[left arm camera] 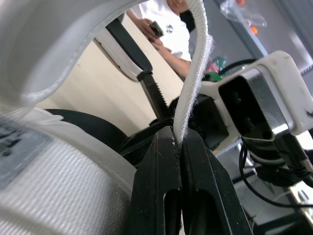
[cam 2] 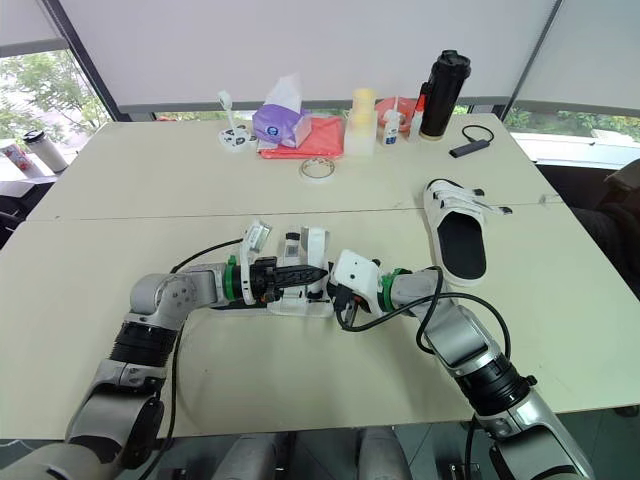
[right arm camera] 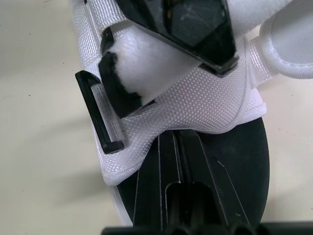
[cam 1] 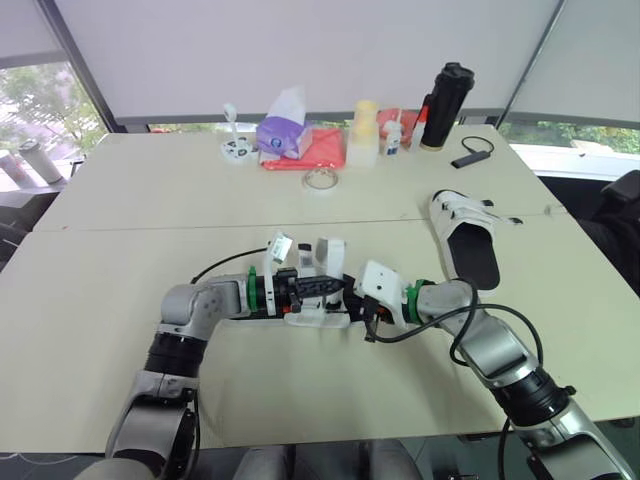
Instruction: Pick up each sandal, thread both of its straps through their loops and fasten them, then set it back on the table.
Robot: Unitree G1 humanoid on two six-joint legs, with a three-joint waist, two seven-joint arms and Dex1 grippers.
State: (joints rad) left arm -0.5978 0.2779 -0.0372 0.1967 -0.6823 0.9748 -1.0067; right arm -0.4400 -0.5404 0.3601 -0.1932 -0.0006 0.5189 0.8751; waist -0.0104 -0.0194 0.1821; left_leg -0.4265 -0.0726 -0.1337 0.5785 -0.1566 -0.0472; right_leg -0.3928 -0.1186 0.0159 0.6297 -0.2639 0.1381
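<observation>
— What do the arms look like?
— The left arm [cam 1: 190, 308] and the right arm [cam 1: 500, 352] have silver-grey shells, with black ribbed segments at the joints.

— Anything at the wrists?
— There is a bright green ring [cam 1: 252, 290] on the left wrist and a second green ring [cam 1: 411, 297] on the right. The right wrist also carries a blocky white housing [cam 1: 383, 285].

— Cables?
— A thin black cable [cam 1: 222, 264] arcs by the left forearm. A thicker black lead [cam 1: 470, 322] loops over the right one.

— And the pincers?
— The left pincer [left arm camera: 179, 129] and the right pincer [right arm camera: 177, 134] each have two flat black fingers, slotted near the base.
</observation>
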